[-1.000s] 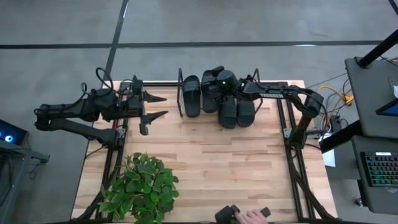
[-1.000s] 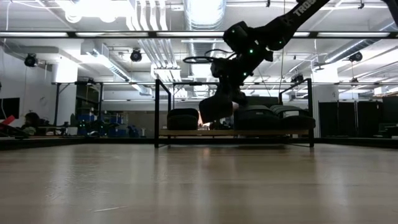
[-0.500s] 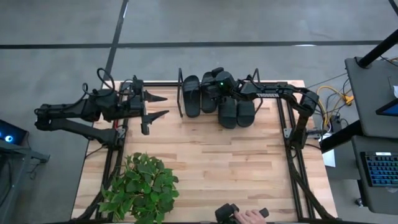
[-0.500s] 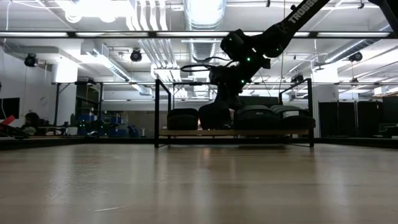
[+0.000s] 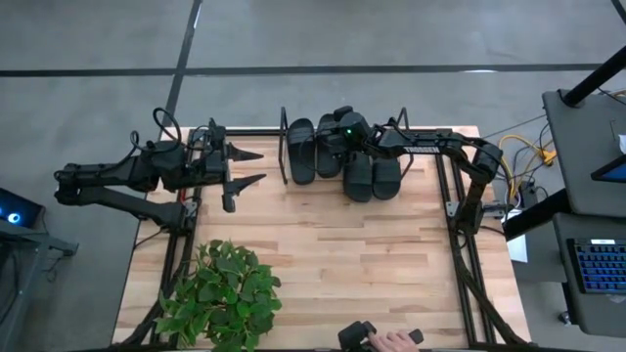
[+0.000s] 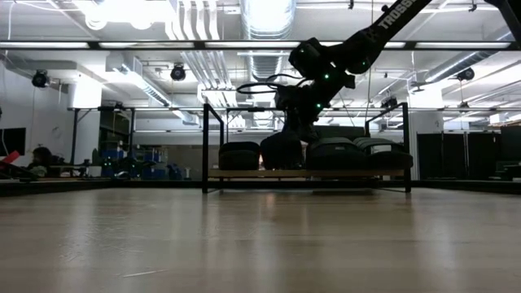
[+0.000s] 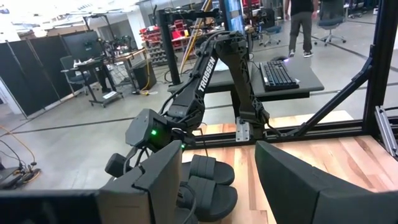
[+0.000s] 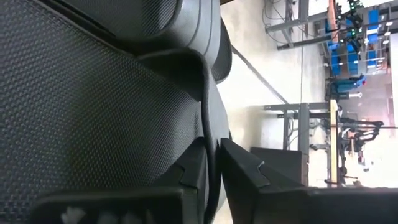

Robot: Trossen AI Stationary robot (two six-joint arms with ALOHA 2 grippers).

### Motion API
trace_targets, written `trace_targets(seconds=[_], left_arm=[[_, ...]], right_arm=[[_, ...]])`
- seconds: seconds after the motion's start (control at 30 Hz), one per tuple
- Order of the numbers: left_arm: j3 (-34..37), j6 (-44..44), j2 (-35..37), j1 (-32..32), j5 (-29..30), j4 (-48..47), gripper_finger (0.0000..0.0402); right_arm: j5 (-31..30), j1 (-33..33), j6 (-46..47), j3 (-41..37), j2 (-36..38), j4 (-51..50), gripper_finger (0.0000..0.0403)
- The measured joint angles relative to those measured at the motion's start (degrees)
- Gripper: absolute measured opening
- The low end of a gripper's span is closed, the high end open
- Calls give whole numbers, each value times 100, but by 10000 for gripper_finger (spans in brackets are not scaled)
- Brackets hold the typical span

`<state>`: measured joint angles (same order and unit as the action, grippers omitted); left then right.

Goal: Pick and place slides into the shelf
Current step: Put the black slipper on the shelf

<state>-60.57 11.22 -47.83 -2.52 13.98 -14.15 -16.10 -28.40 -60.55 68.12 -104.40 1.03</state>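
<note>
Four black slides sit in the shelf (image 5: 284, 147), a black rod rack with a pale board (image 6: 244, 173) at the table's far edge. One slide (image 5: 300, 149) lies at the shelf's left end, and two slides (image 5: 358, 176) (image 5: 386, 176) lie side by side at its right. My right gripper (image 5: 337, 137) is over the second slide (image 6: 281, 151) and shut on it; this slide rests on the board. My left gripper (image 5: 245, 166) waits open at the table's far left, pointing at the shelf. My right gripper pinches a thin raised edge of the slide (image 8: 208, 134) between its two fingers (image 8: 194, 167), which are nearly shut. It comes from above, slanting in from the table's right. The slide's sole rests on the shelf board (image 6: 281, 167).
A leafy green plant (image 5: 220, 293) stands at the near left of the table. A person's hand (image 5: 391, 339) shows at the near edge. Black arm-mount frames (image 5: 460, 196) run along both sides. Bare wood lies between the shelf and the near edge.
My right gripper has gone down and slightly toward the table's left with the slide. The slide, lifted and tilted a second ago, now sits level on the shelf board between its neighbours. It has stayed put for the last half second.
</note>
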Motion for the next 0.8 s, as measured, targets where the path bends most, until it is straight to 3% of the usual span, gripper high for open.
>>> trace_targets(seconds=[0.27, 0.6, 0.8], left_arm=[[1, 11, -9, 0, -1, 2, 189], [3, 15, -7, 0, -1, 21, 189], [3, 15, -13, 0, -1, 26, 189]], right_arm=[[7, 4, 188, 215, 9, -563, 65], [262, 2, 754, 1129, 9, -2051, 98], [326, 5, 965, 1263, 13, -2234, 118]])
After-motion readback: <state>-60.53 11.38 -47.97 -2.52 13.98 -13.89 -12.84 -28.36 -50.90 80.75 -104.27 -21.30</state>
